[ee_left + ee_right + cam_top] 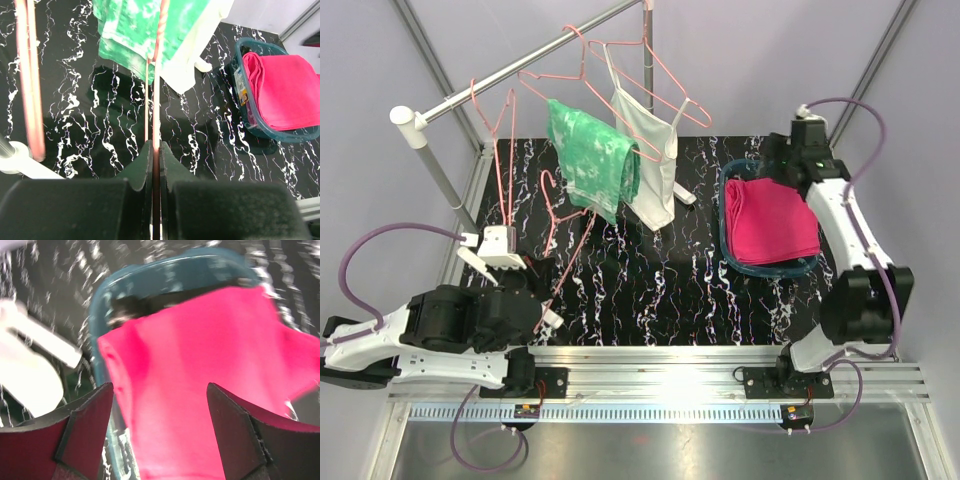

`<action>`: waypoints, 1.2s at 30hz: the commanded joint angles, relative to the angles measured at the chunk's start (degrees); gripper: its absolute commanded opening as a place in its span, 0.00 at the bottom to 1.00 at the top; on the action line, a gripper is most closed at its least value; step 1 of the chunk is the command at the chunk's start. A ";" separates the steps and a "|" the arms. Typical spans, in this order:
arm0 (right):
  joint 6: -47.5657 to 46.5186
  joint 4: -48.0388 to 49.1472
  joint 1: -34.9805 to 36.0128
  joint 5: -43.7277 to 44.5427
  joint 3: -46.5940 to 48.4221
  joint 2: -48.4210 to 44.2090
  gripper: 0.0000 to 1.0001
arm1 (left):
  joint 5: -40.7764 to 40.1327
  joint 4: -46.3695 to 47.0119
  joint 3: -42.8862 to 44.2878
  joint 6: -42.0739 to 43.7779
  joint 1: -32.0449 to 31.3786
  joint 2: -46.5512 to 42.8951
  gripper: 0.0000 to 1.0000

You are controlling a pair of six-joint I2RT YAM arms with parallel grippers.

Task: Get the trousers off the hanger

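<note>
The mottled green and white trousers (592, 158) hang over a pink wire hanger on the rail (520, 68), and they also show in the left wrist view (142, 30). The magenta-pink trousers (770, 220) lie folded in a teal basket (732, 252). The black speckled trousers are not in view. My left gripper (548, 310) is shut on the thin wire of an empty pink hanger (155, 120) high over the table. My right gripper (160, 395) is open and empty, just above the pink trousers (200, 365) at the basket's far side (790, 160).
A white tank top (655, 170) hangs on a hanger beside the green trousers. Another empty pink hanger (500, 130) hangs at the rail's left end. The rail's white post (435, 165) stands at the left. A small white object (685, 196) lies on the black marbled table (650, 290).
</note>
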 commanded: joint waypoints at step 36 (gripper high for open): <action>10.50 -1.18 -12.12 -15.88 -7.40 -15.70 0.99 | -17.19 24.96 30.66 43.01 -0.29 18.25 0.00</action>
